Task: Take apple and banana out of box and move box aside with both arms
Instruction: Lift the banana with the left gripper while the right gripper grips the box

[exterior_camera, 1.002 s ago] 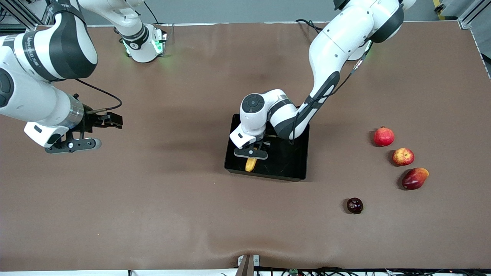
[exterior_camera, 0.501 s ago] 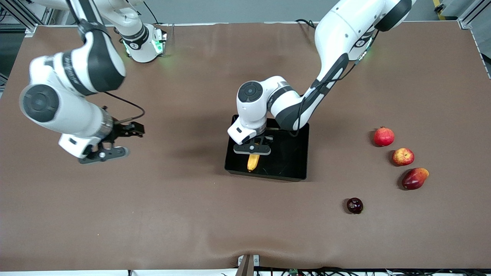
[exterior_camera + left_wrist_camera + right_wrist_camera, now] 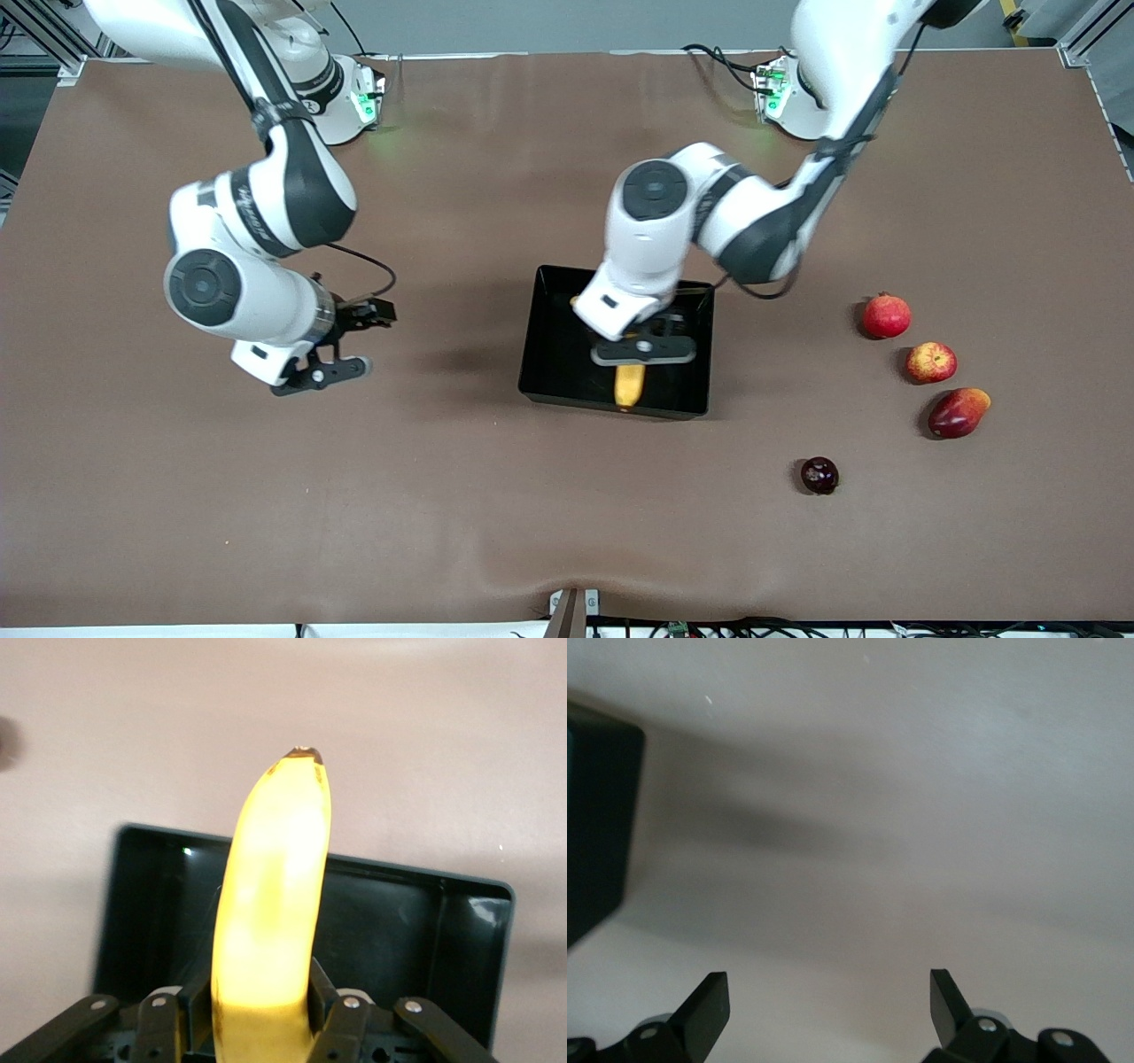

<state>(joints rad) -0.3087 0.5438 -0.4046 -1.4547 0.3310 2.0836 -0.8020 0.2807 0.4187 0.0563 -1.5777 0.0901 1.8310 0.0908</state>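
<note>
A brown desk point(image 3: 443, 496) carries the box point(image 3: 551, 354). Above it the banana point(image 3: 629, 385) is clamped in the left tool point(image 3: 643, 351), its long axis toward the front camera. The right tool point(image 3: 341, 350), spread wide and empty, hovers beside the box.

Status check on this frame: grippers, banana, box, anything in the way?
Left gripper shut on banana, over box. Right gripper open, over bare table beside box. Apple already out, among other fruit. Nothing in the way.
</note>
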